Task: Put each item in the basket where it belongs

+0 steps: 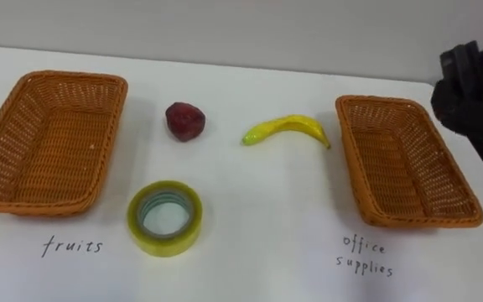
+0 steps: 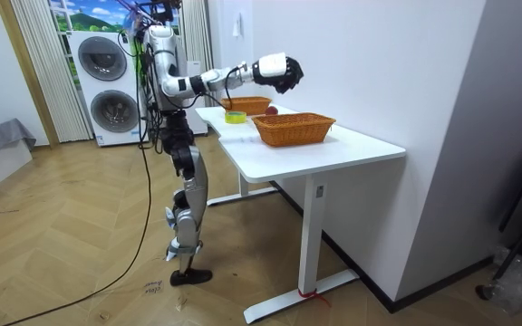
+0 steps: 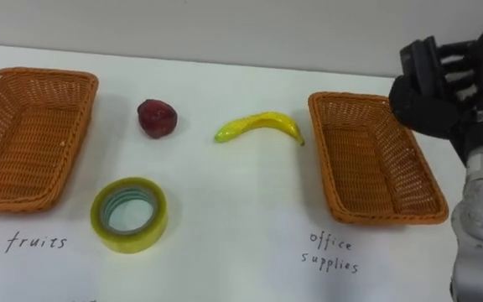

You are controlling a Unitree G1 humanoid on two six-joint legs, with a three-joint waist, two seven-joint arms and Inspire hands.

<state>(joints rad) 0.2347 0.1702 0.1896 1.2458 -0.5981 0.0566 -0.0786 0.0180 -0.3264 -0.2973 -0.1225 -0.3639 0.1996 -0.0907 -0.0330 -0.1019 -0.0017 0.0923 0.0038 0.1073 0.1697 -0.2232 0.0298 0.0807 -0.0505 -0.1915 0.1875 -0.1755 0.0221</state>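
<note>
A dark red fruit [image 1: 185, 121] and a yellow banana [image 1: 288, 128] lie on the white table [image 1: 258, 226], between two wicker baskets. A roll of yellowish tape [image 1: 165, 217] sits nearer me, left of centre. The left basket [image 1: 74, 78] has "fruits" written before it and holds nothing. The right basket [image 1: 376, 101], marked "office supplies", is likewise bare inside. My right hand [image 3: 443, 96] hovers above the right basket's far right corner, its black fingers loosely bent, with nothing in it. In the room view the right hand [image 2: 284, 71] is raised over the table.
I stand at one long side of the table. A white wall runs along its far side. Two stacked washing machines [image 2: 107, 81] stand behind me on the wooden floor.
</note>
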